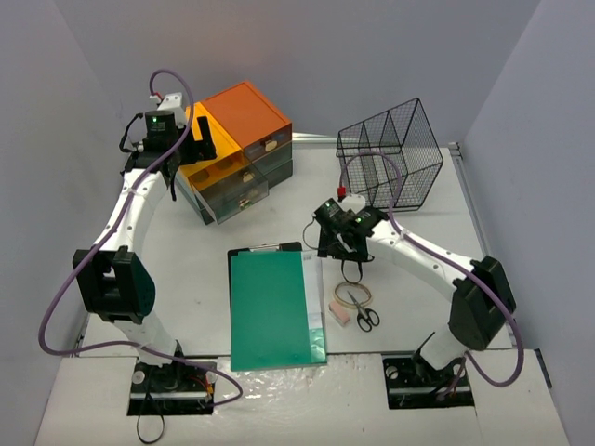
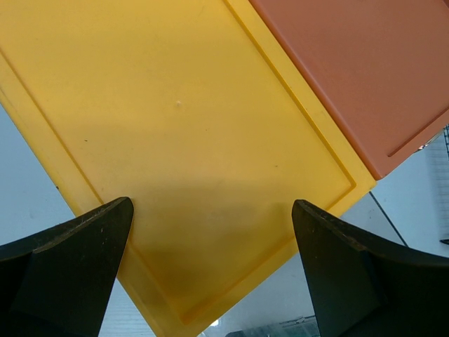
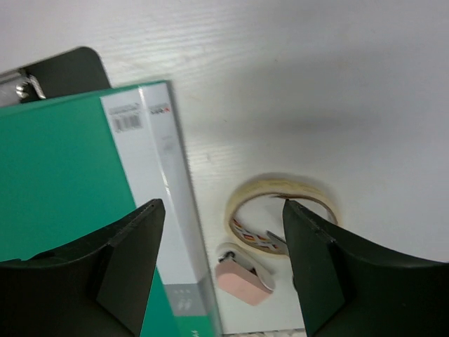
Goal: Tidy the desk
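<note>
Entry, single moment.

**Writing:** the green folder is carrying a white strip along its 3 o'clock edge, with a barcode sticker and a small red-and-black mark. The print is too small to read. No other lettering is showing.

**Count:**
- one drawer unit, showing one yellow top and one orange top side by side
- one wire basket
- one black clipboard
- one folder
- one roll of tape
- one pair of scissors
- one small pink block

**Desk:** the desk is filling the middle of the top view, and its long axis appears to be running 9 to 3 o'clock. A metal rail is lying along its 12 o'clock edge.
- The drawer unit is sitting at 11 o'clock and the basket at 1 o'clock.
- The folder is lying on the clipboard at 6 o'clock, with its long side pointing 12 to 6.
- The tape, scissors and pink block are clustering just beside the folder's 3 o'clock edge.

**Tools:**
- The left gripper is hanging over the yellow top with its jaws spread wide and nothing between them.
- The right gripper is hanging above the folder's white strip and the tape with its jaws apart, gripping nothing.
</note>
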### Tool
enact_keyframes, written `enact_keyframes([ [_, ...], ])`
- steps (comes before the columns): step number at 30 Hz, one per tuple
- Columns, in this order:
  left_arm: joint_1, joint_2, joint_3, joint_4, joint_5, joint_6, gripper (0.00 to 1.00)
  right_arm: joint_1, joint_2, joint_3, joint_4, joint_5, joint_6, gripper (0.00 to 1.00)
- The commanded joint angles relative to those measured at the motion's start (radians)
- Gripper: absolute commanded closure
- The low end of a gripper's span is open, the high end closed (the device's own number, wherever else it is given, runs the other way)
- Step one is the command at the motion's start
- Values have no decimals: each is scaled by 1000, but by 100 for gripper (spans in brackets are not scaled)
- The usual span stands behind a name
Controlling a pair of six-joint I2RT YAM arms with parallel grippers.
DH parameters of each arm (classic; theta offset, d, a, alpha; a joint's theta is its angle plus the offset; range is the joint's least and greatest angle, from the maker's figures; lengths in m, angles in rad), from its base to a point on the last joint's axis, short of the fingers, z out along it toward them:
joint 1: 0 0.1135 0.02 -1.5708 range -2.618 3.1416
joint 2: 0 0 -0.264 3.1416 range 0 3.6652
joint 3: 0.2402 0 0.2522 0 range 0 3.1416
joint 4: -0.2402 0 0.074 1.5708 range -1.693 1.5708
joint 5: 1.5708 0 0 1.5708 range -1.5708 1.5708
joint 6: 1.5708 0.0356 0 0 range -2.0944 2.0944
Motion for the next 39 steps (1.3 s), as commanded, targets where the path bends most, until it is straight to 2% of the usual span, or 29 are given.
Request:
enact_keyframes([
  [1,26,-8,-14,-157,-30,-37,3,14,-125,-59,-118,71,35,39],
  [18,26,-7,-11,-157,-24,-40,3,71,-83,-233,-29,46,89,45],
  [27,26,-6,-13,-160,-27,-34,3,99,-86,-283,-22,24,97,55],
  [32,26,-4,-10,-161,-29,-33,3,107,-106,-330,-17,18,118,55],
  [39,26,0,-7,-164,-30,-32,3,127,-89,-310,-11,12,112,55],
])
